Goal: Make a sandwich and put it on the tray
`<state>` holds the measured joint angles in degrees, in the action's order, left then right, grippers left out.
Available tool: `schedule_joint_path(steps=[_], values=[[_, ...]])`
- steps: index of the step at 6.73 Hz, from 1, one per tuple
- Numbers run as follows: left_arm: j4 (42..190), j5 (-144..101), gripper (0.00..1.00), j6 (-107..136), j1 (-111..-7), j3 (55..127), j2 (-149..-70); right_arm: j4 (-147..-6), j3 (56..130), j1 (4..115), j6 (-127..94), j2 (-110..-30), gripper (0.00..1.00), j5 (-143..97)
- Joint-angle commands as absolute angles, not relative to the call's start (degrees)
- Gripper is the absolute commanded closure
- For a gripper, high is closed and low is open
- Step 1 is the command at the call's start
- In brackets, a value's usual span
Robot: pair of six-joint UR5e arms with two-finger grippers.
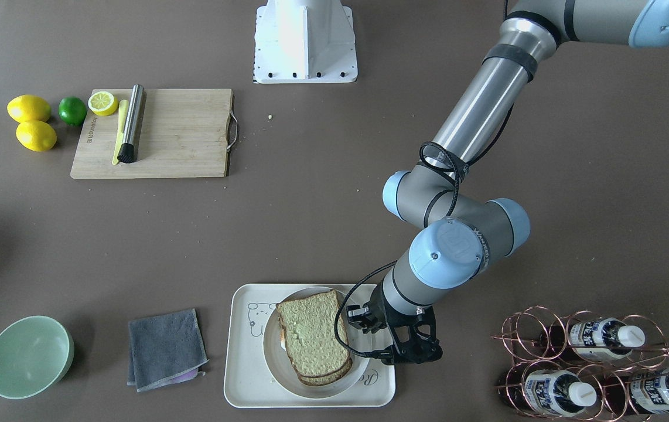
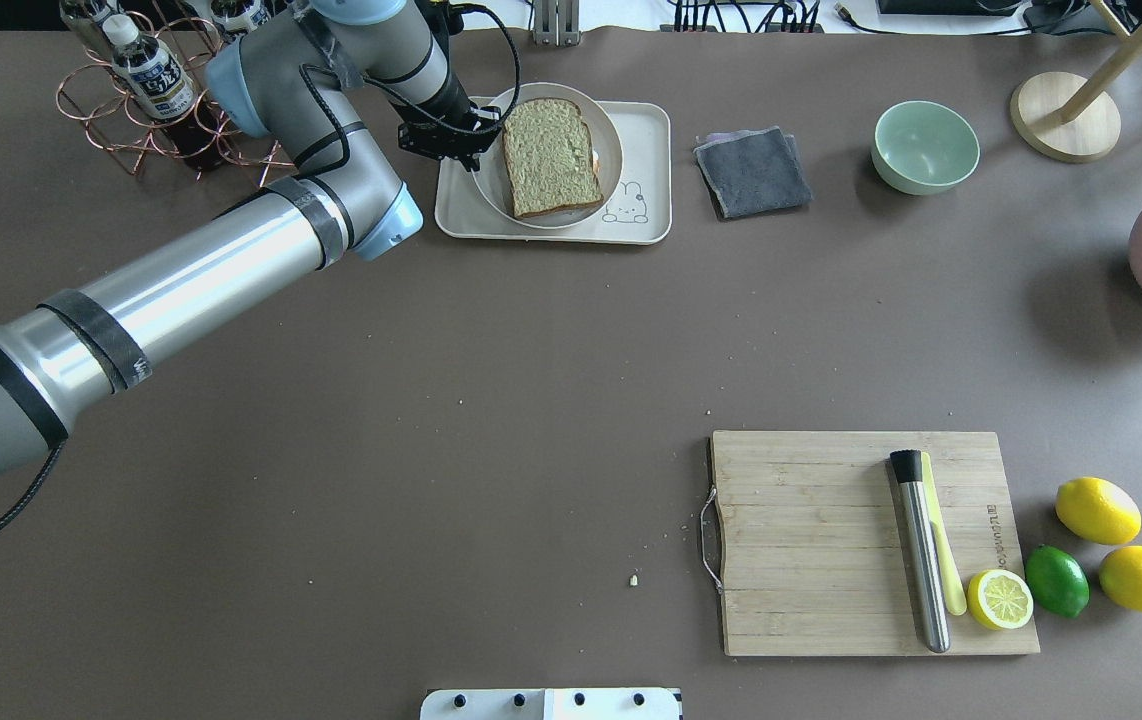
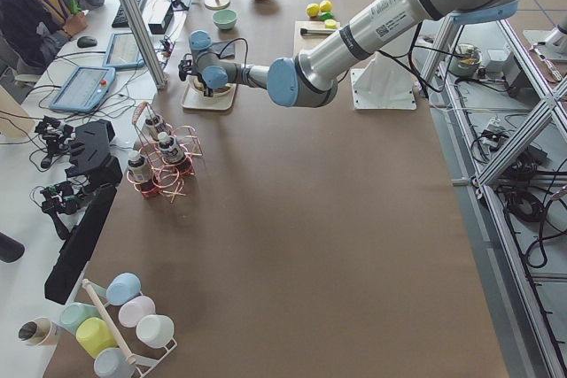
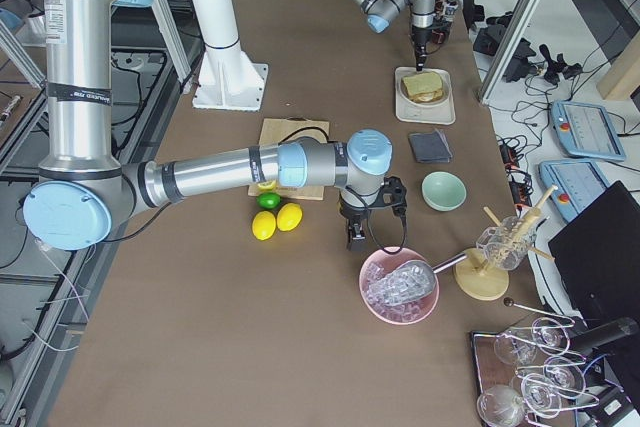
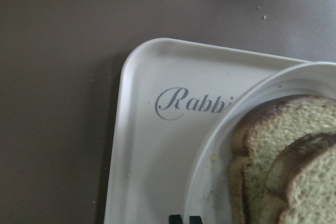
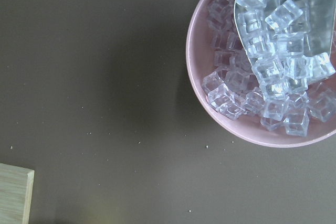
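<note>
Front-facing view: sandwich [image 1: 314, 337] sits stacked on the round plate [image 1: 271, 351], and the plate sits inside the tray [image 1: 246, 375], so placing looks as good as done. The left pincer [image 1: 387, 346] hangs over the tray's script end, just beside the plate's rim. The sandwich lies from it toward the robot's right. Bread is oblong, with a clear long axis, top slice slightly skewed on the lower one. Overhead view agrees: sandwich just right of the left pincer, only plate rim between them. Exterior right view: right pincer [image 4: 354, 242] is well apart, near the pink ice bowl [image 4: 372, 305], and I can't tell its opening. Left arm is clearly the nearer. Left wrist view: two dark fingertips [image 5: 175, 219] close together at the plate's edge, narrow. Whether they pinch the rim, can't tell. Likely next: back off up and toward the robot's left, away from the bread.
</note>
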<state>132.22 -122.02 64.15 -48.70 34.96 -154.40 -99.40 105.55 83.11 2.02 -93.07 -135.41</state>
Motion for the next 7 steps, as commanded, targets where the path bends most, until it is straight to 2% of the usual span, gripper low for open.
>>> schedule_joint_path(steps=[1,2,3,5,7], values=[[132.54,-121.73,0.35,64.51,-49.04,35.24,-154.34,-99.4,105.64,83.14,2.02,-93.25,0.0,-135.44],[132.45,-122.34,0.34,64.6,-50.44,36.55,-153.64,-99.4,105.64,83.14,2.02,-93.08,0.0,-135.44],[131.49,-123.56,0.34,64.16,-51.93,44.31,-147.98,-99.4,105.56,83.06,1.93,-92.99,0.0,-135.44],[114.37,-129.96,0.34,57.88,-55.18,67.82,-134.97,-99.4,105.56,82.97,1.67,-92.99,0.0,-135.7],[94.59,-129.82,0.28,43.15,-59.21,87.97,-124.15,-99.4,105.38,82.71,1.41,-92.9,0.0,-135.53]])
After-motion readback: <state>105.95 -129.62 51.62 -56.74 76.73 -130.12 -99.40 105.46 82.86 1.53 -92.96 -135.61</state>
